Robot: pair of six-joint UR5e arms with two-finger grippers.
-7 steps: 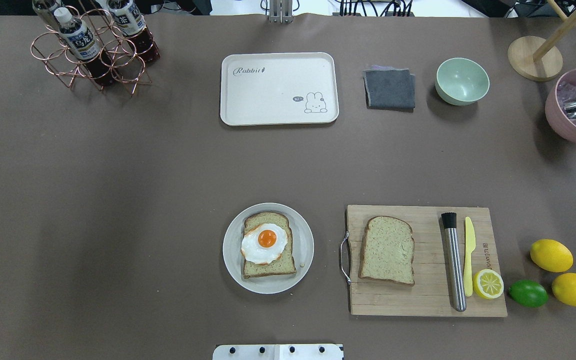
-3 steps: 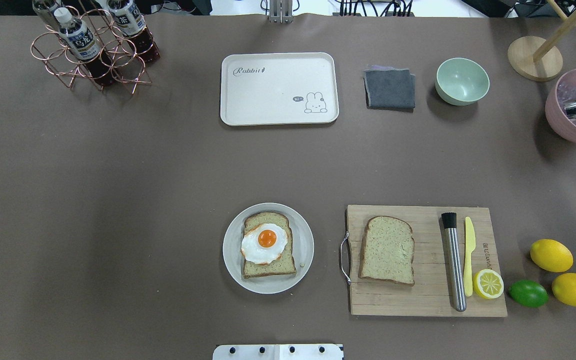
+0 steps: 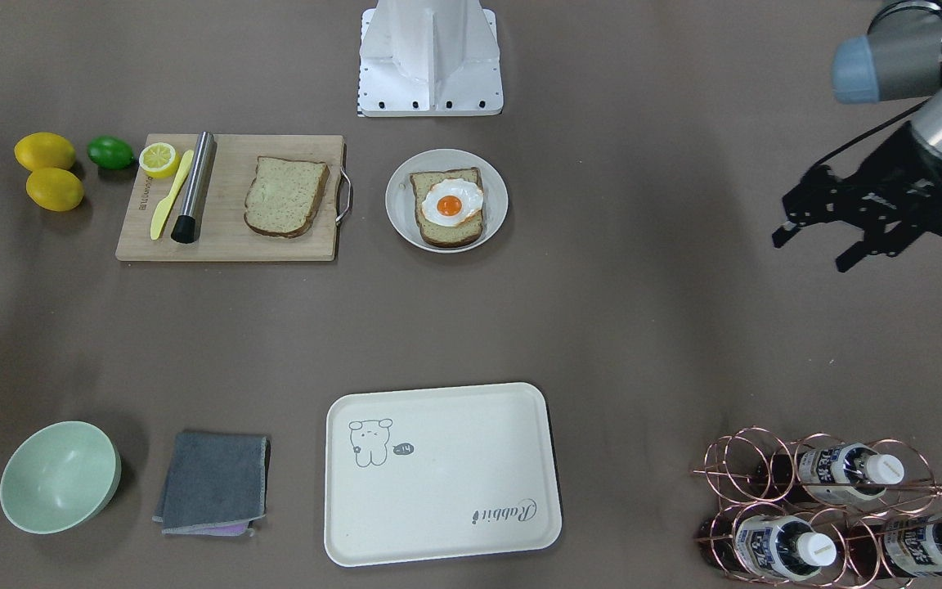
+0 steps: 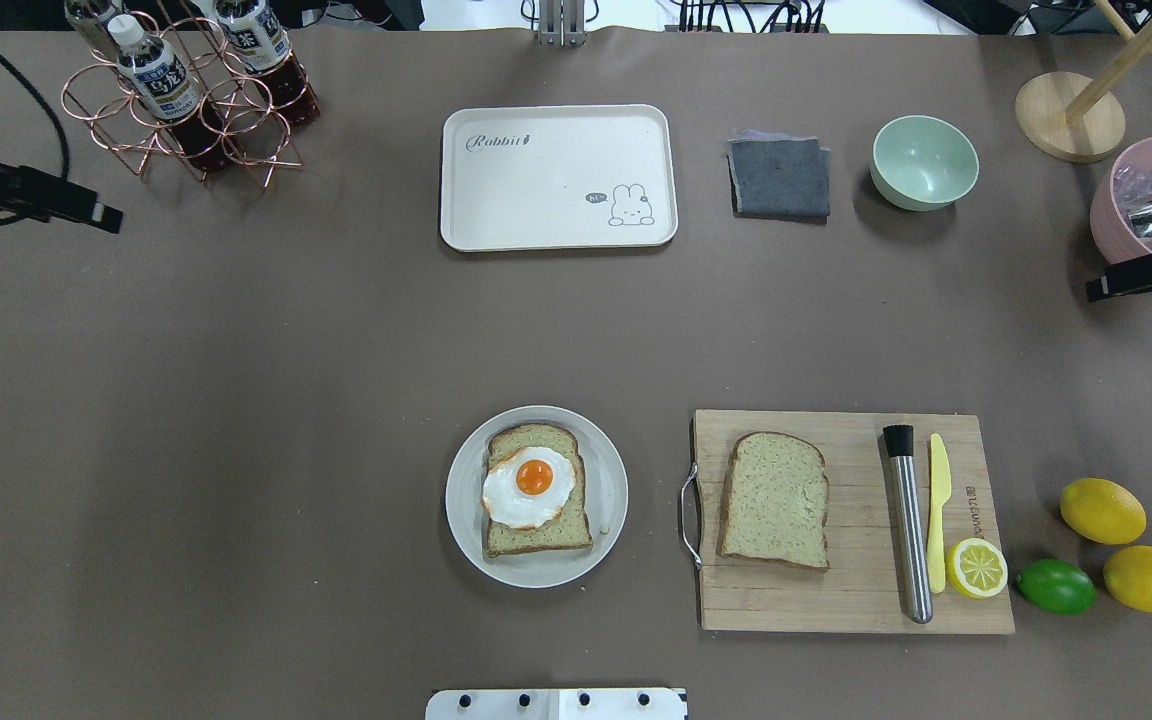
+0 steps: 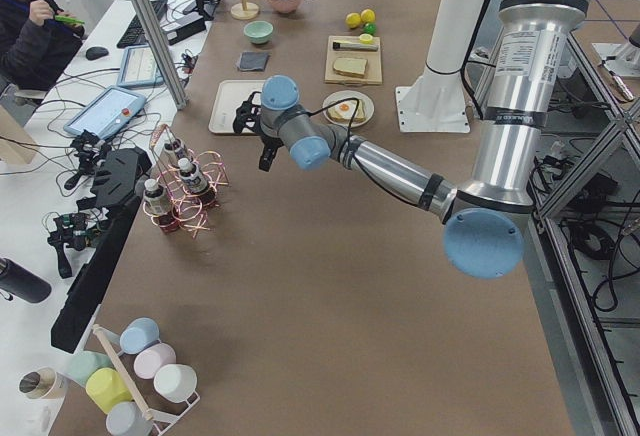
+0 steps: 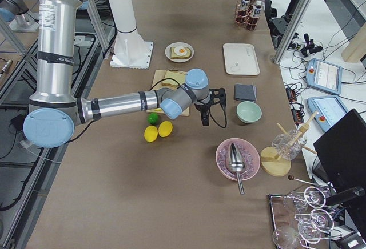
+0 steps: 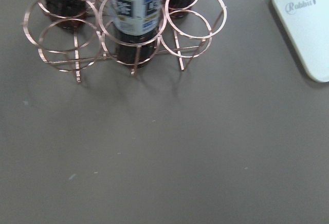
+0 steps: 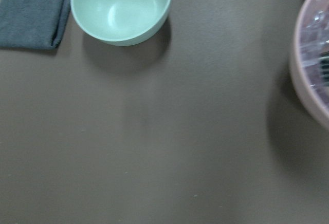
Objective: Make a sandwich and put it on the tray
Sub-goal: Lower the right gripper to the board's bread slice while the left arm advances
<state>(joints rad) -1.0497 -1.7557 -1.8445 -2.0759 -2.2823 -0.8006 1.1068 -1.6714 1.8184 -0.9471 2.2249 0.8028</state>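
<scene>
Arms held out over the table's (image 4: pixel 336 350) two ends, bread unstacked.
Left gripper (image 3: pixel 808 255) hangs by the rack (image 4: pixel 186 120), fingers spread in the front view, edge-on overhead. Right gripper (image 4: pixel 1096 290) is by the pink bowl (image 4: pixel 1126 250); its fingers are spread too. First slice (image 4: pixel 536 540) lies under the one egg (image 4: pixel 528 490) on the plate (image 4: pixel 606 480), second slice (image 4: pixel 774 500) on the board (image 4: pixel 836 600). One tray (image 4: pixel 556 180), well apart.

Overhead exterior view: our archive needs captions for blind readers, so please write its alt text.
A plate holds bread topped with a fried egg; a second slice lies on a cutting board, and the tray beyond sits bare.
</scene>
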